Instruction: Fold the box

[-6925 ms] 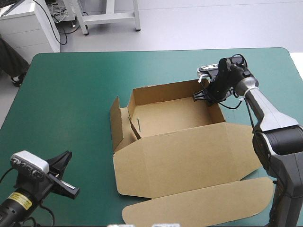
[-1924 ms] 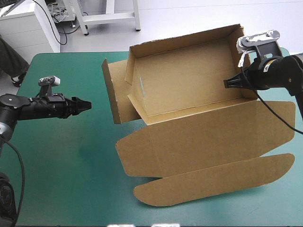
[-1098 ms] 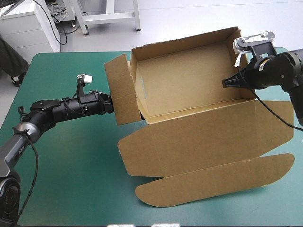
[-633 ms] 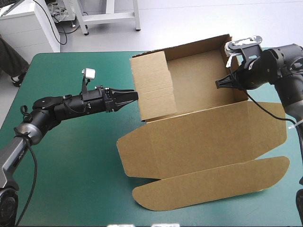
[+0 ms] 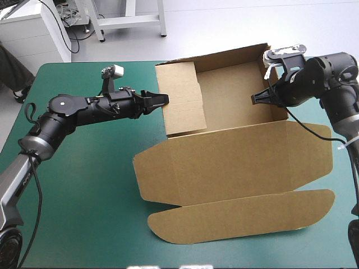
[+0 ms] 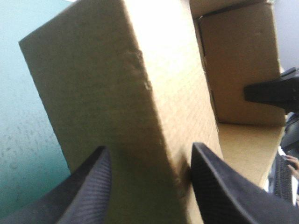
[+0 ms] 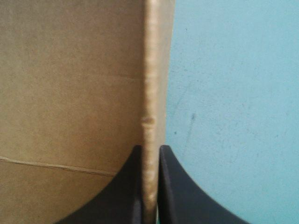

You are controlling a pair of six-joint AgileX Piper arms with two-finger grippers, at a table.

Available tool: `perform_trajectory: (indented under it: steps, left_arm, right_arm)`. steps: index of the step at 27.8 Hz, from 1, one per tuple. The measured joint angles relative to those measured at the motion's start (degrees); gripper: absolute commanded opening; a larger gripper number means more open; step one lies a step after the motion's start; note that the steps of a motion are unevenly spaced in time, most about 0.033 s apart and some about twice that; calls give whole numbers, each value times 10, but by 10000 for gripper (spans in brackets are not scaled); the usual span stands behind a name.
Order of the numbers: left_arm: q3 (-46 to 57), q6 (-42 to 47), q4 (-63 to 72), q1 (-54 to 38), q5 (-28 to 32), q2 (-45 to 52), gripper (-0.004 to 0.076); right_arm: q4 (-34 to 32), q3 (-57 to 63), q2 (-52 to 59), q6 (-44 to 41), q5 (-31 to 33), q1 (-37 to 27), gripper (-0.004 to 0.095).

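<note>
Left gripper (image 5: pixel 161 99) now against box (image 5: pixel 235 168)

Black arms (image 5: pixel 84 109), black fin-shaped jaws

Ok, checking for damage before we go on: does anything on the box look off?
Only small marks on the box: a dent in the wall edge held by the right gripper, and a few dimples on the side panel that the open left gripper straddles. No tears visible.

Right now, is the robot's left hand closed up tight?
No, the left hand is open, its fingers standing apart against the box side wall.
</note>
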State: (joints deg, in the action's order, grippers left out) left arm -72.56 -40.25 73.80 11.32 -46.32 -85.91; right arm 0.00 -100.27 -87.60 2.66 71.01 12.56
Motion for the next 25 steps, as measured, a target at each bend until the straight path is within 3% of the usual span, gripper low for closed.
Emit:
perform_trajectory:
  steps: [5, 13, 25]
  left_arm:
    - [-39, 126, -151, 37, 69, 1, 368]
    - [-48, 263, -303, 38, 59, 2, 353]
    - [-48, 408, -528, 65, 56, 0, -6]
  right_arm:
    - [-38, 0, -1, -27, -26, 54, -13]
    - [-59, 3, -5, -69, -41, 107, -13]
    - [-66, 3, -75, -146, -48, 145, -12]
